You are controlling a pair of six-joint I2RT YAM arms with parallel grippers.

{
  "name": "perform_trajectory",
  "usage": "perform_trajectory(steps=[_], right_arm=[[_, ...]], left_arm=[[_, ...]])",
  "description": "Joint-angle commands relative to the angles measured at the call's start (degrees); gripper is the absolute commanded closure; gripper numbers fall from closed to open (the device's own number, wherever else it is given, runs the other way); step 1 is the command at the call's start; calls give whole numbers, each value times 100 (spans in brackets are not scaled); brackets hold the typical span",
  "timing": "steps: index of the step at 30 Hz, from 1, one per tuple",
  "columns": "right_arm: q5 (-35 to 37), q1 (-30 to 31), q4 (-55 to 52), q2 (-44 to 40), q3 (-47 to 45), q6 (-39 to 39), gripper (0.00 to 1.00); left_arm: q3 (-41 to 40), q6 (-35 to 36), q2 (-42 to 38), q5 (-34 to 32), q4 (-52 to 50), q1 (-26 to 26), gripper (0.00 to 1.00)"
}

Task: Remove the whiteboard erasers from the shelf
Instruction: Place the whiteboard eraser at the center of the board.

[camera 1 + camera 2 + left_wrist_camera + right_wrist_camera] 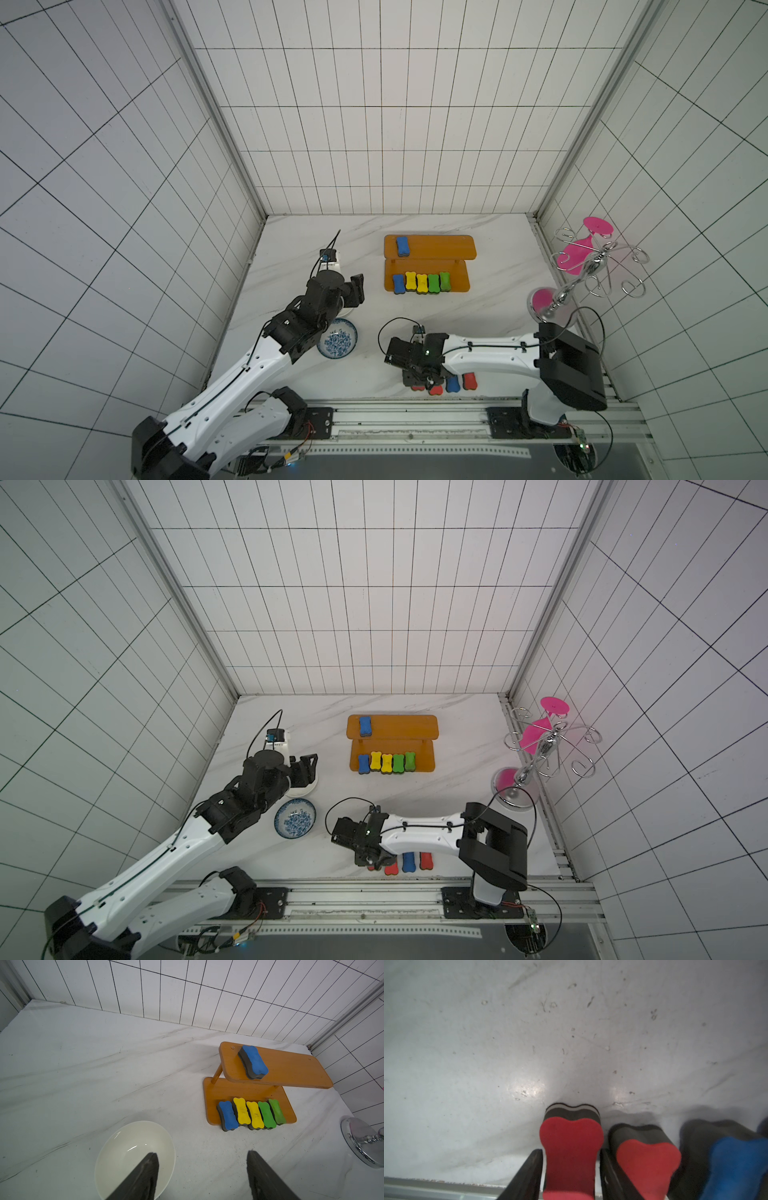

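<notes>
— Where are the erasers?
— Six sit on the orange shelf [440, 245], toward the back of the counter [490, 320]. A lone blue eraser [402, 246] lies flat at the left end of the upper board. A row of five erasers [254, 1114] lines the lower board's front edge, side by side: blue, two yellow, two green, some poking past it.
— And off the shelf?
— Four lie in a line on the counter beside the front rail [415, 409]: a red eraser [571, 1159], a second red eraser [648, 1159] just beside it, a near blue eraser [735, 1167], then a third red eraser [469, 380].
— The right claw [570, 1151]?
— Down at that first red eraser, one finger on each side. They sit very close to the foam, but whether they pinch it I cannot tell.
— The left claw [201, 1153]?
— Wide open, nothing in it, hanging above a white bowl [124, 1153], well apart from the shelf. A blue-patterned bowl [337, 343] sits nearer the rail. A chrome rack [562, 296] with pink discs stands by the right wall.
</notes>
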Motion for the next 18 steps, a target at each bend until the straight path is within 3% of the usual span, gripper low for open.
perform_trajectory(steps=[1, 14, 18], right_arm=[[56, 55, -223, 67, 114, 11, 52], [635, 257, -874, -176, 582, -81, 51], [1252, 131, -1160, -670, 785, -741, 52]], left_arm=[[-60, 81, -97, -14, 47, -28, 30], [5, 36, -52, -14, 39, -31, 30], [213, -169, 241, 44, -14, -31, 30]])
